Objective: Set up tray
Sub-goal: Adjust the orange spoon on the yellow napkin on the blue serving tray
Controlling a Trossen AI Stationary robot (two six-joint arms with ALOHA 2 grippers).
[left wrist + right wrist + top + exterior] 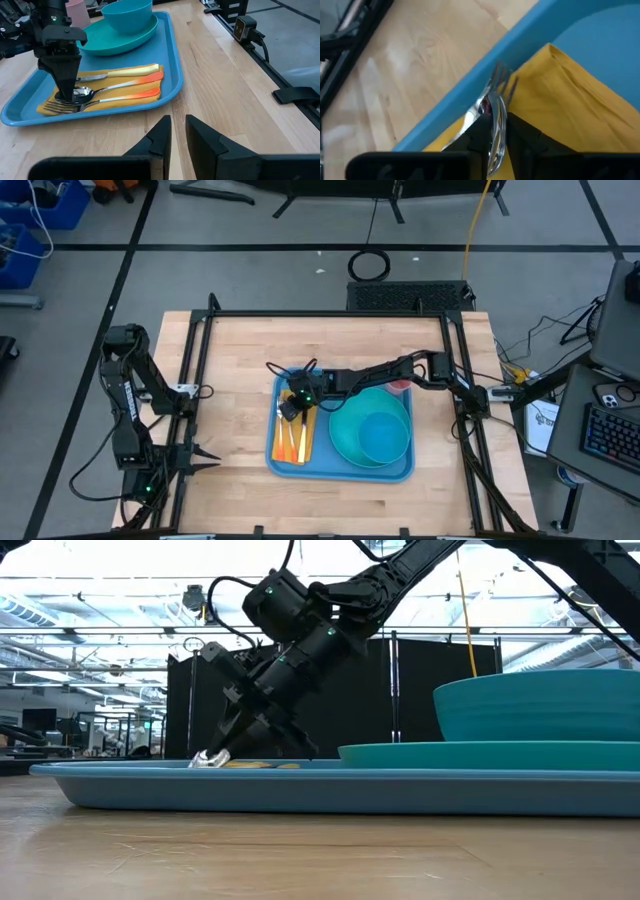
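A: So, where is the tray now, and how would it handle?

B: It lies flat on the wooden surface, about in the middle. I judge it light and rather stiff, a smooth plastic with rounded corners and a low raised rim. The rim is the only good place to take hold of it. Loaded like this, it may tilt if only one side is lifted.

A: What is on it?

B: A round teal plate with a teal bowl in it, both smooth and probably slippery. Beside them a soft yellow napkin with a fork, a spoon and one more piece of cutlery that I cannot name; their handles are orange and pale yellow, the ends shiny metal. A pink cup stands behind the plate.

A: And the right end effector?

B: It stands down over the spoon's bowl, fingers narrowly apart with the metal between them. I cannot tell if it grips or lets go.

A: The left end effector?

B: It waits at the left edge of the surface, well apart from the tray, with a small gap, holding nothing.
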